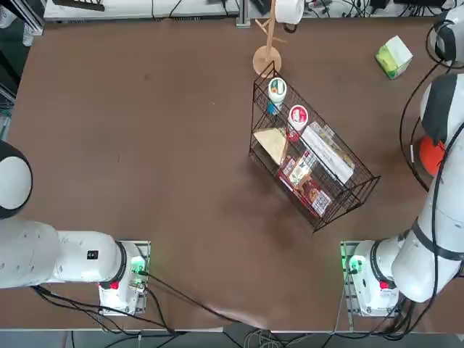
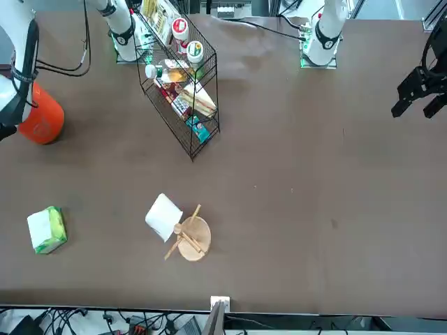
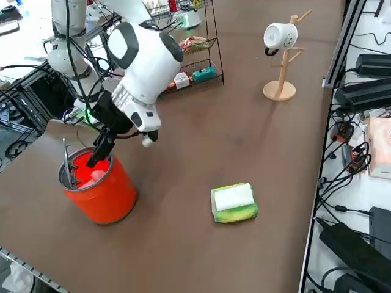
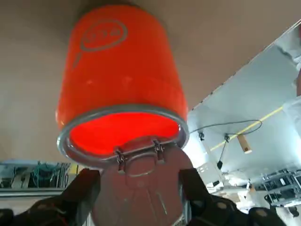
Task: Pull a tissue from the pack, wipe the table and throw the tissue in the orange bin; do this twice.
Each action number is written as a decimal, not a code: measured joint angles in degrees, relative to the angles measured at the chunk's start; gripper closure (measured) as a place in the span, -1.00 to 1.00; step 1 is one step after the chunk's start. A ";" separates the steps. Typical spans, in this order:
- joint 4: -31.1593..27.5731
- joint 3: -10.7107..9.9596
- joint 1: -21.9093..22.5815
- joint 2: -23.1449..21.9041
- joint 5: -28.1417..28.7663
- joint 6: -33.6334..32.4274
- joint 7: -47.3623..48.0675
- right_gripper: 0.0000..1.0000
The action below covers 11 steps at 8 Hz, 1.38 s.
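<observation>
Tissue pack [image 3: 234, 203]: located on the desk [image 3: 183, 140], toward the far right corner, white top up; long axis roughly toward the far edge. No wording is legible on its green-and-white sides.
Orange bin [image 4: 124, 70]: stands upright, nearer the robot, mouth up — hinged lid [image 4: 141, 193] open. A grey outlined mark on its wall encloses characters too unclear to read.
Right gripper [image 4: 139, 181]: positioned over the bin mouth; jaws apart.
Wire rack [image 1: 314, 230]: left of the bin, holding white-capped bottles and printed packets — labels illegible. Wooden stand [image 3: 280, 90]: beyond the rack, carrying a white mug [image 3: 281, 36].
</observation>
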 joint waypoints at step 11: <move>29.39 0.17 7.29 -2.32 37.49 -13.95 20.08 -1.00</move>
